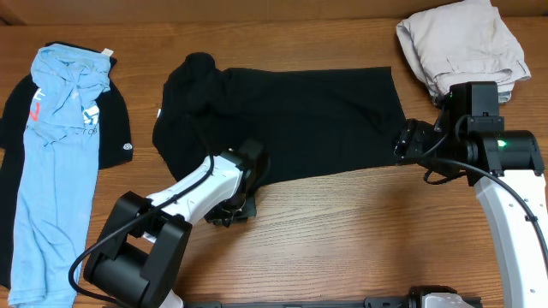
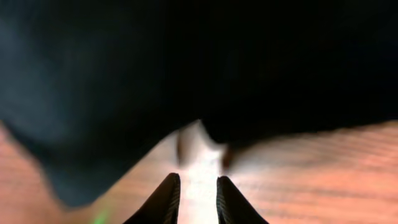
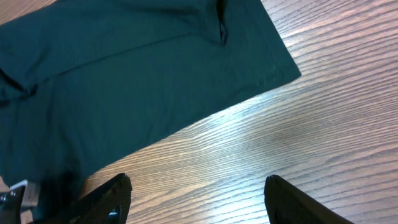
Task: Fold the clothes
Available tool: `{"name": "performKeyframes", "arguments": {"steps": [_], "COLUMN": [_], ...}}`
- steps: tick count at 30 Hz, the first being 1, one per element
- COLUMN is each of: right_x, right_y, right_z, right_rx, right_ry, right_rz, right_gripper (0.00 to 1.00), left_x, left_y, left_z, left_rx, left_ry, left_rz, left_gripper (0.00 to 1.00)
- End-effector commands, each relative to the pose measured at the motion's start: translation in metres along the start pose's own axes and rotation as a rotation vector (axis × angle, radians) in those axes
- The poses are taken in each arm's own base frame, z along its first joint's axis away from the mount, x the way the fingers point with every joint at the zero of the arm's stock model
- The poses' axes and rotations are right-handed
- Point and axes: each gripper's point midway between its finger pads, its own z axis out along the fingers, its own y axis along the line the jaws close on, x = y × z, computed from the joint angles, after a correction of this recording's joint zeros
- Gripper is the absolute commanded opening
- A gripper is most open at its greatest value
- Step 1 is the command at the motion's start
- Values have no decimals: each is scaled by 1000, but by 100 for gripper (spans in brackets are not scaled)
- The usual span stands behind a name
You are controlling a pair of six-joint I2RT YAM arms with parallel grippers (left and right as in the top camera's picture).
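Overhead, left gripper (image 1: 233, 214) sits seemingly beside the black T-shirt (image 1: 300, 120).

Soft matt black cloth, lightly creased: black T-shirt (image 1: 300, 120) just ahead of the left gripper (image 2: 196, 180). Ribbed dark matt fingers (image 2: 163, 202). Beneath it, smooth grained wood with a faint sheen: tabletop (image 3: 323, 112).

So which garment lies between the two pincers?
The plain black tee, spread in the middle; the blue tee lies far left, the beige pile in the far right corner.
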Motion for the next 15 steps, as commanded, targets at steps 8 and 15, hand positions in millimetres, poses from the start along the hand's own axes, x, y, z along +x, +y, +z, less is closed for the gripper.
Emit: {"name": "performKeyframes", "arguments": {"steps": [8,15], "right_x": [0,-4], "right_y": [1,2], "right_z": [0,4], "right_rx": [-2,-5], "right_ry": [-6,-10], "right_rz": [-23,-23], "right_gripper": [72,73], "left_x": [-36,-61], "left_y": [43,59], "left_z": [6,7], "left_rx": [-103,-81], "left_ry": [-108,-154], "left_rz": [-97,-141], "left_gripper": [25,10]}}
